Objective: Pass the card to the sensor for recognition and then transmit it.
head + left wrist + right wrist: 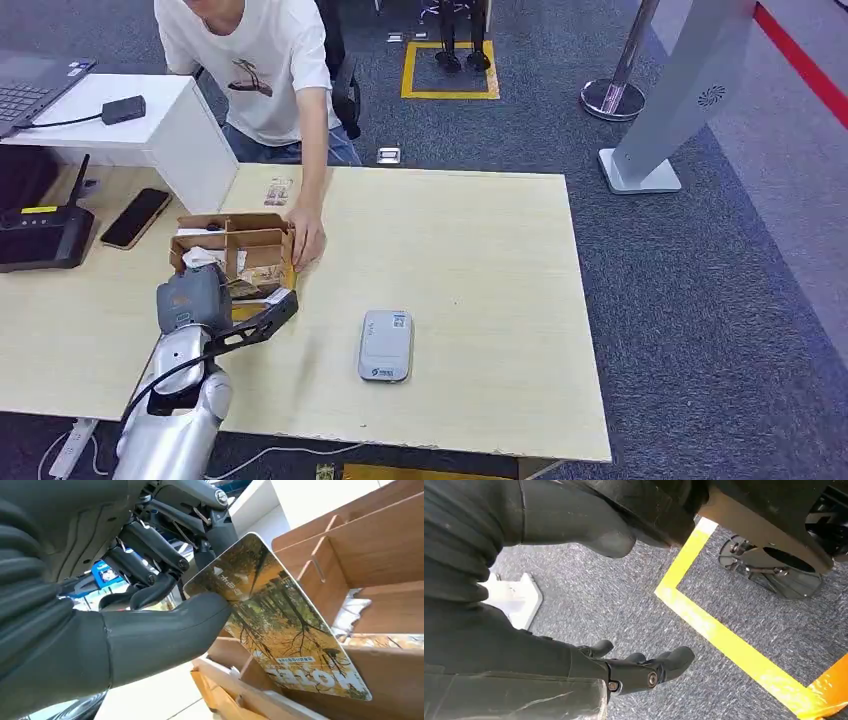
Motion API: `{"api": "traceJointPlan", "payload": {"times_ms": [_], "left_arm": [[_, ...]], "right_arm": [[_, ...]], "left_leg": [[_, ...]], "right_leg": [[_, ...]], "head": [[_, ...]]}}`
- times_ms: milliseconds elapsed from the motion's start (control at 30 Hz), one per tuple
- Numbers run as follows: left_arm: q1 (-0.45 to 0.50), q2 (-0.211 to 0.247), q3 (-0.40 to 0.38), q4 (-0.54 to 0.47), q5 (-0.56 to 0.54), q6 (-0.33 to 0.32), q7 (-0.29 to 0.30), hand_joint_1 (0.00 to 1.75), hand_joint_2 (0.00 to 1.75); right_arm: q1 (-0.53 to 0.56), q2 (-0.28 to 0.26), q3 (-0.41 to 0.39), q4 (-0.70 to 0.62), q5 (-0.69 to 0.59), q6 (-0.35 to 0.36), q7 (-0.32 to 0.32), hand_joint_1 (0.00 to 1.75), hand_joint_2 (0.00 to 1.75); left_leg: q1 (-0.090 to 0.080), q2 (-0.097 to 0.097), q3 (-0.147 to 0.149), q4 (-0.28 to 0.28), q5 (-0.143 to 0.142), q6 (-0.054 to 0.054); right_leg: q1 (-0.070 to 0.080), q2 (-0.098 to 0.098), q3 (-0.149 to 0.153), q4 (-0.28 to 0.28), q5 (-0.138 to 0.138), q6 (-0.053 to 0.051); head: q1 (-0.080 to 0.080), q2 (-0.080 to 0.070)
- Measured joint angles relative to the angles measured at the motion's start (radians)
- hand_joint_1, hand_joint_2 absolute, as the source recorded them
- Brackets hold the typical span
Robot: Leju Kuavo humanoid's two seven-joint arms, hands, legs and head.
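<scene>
Head view: left hand sits at the brown wooden compartment box, grey flat rectangular sensor well apart on the table. Left wrist view: thumb pinches the autumn-forest printed card at its top corner over the box, so lift straight up to clear the dividers before swinging to the sensor. Right wrist view: right hand hangs over the carpet, fingers loosely apart, holding nothing.

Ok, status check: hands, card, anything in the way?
Left hand pinching card at the wooden box. Right hand hanging, empty. Sensor untouched; person's hand on the box.
</scene>
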Motion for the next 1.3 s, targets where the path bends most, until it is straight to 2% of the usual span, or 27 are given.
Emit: {"api": "traceJointPlan", "payload": {"times_ms": [233,633,867,1300], "left_arm": [[-0.005,0.01,-0.01,0.005,0.0,0.005,0.003,1.75,1.75],[-0.064,0.082,-0.089,-0.078,0.0,-0.028,0.027,1.75,1.75],[-0.076,0.096,-0.115,-0.097,0.0,-0.027,0.023,1.75,1.75],[-0.095,0.11,-0.119,-0.104,0.0,-0.024,0.02,1.75,1.75]], "right_arm": [[0.0,0.0,0.008,0.0,0.0,0.0,0.0,0.0,1.75],[0.0,0.0,0.013,0.0,0.0,-0.002,0.0,0.0,1.75],[-0.001,0.0,0.013,0.0,0.0,-0.002,0.0,0.0,1.75],[-0.005,0.0,0.015,0.008,0.0,-0.002,0.0,0.0,1.75]], "left_leg": [[0.0,0.0,0.0,0.0,0.0,0.0],[0.0,0.0,0.0,0.0,0.0,0.0],[0.0,0.0,0.0,0.0,0.0,0.0],[0.0,0.0,0.0,0.0,0.0,0.0]], "right_leg": [[0.0,0.0,0.0,0.0,0.0,0.0],[0.0,0.0,0.0,0.0,0.0,0.0],[0.0,0.0,0.0,0.0,0.0,0.0],[0.0,0.0,0.0,0.0,0.0,0.0]], "head": [[0.0,0.0],[0.0,0.0],[0.0,0.0],[0.0,0.0]]}}
